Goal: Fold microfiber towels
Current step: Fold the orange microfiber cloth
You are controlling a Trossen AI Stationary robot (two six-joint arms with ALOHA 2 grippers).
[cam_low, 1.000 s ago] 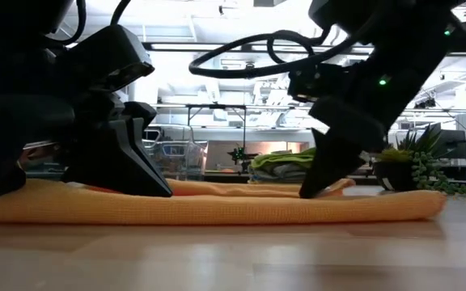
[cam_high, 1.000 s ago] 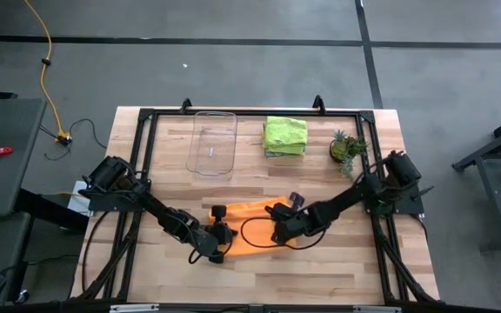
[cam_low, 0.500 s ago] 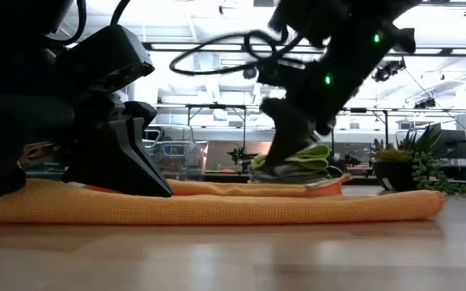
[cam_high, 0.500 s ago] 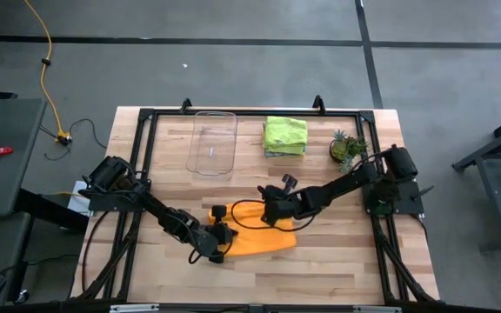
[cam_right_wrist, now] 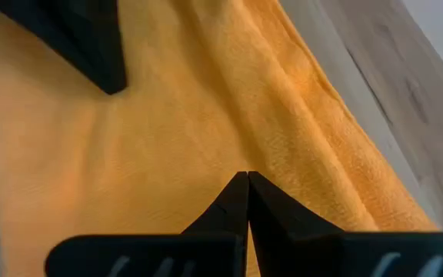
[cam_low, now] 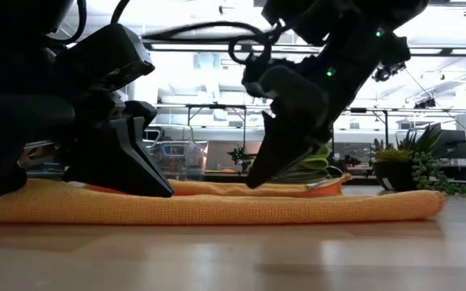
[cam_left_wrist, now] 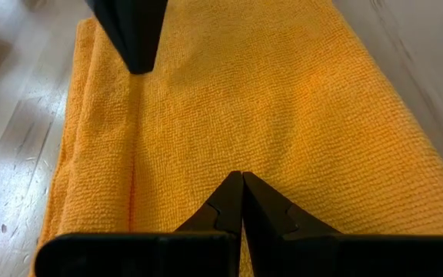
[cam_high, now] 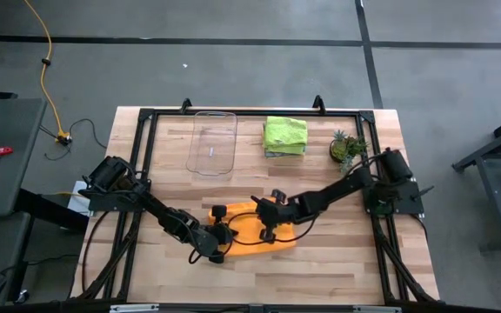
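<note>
1. Since a second ago the right gripper [cam_high: 266,233] has swung across the orange towel [cam_high: 272,228], from its right end toward the middle, and now sits close to the left gripper [cam_high: 224,233]. That one hasn't budged. The towel looks about as long along the table as before.

2. Both sets of fingers are pressed together with the tips down on the cloth. Neither wrist view shows fabric pinched between them, so they look like they're pressing, not gripping.

3. What could go wrong, imo: closed tips hold the layers down only by pushing. If either arm slides sideways, the top layer could drag and bunch, or the fold could flop back open once the pressure lifts. The grippers are also near each other, so a careless move risks a bump.

4. Looks-wise: the orange towel lies on the front-middle of the table [cam_high: 337,261], fuzzy weave, with a soft ridge running lengthwise. From the low view it's a flat, slightly puffy layered strip.

5. Finished stack [cam_high: 284,136], lime green on top, sits at the back between the clear tray [cam_high: 212,143] and the potted plant [cam_high: 347,148].
</note>
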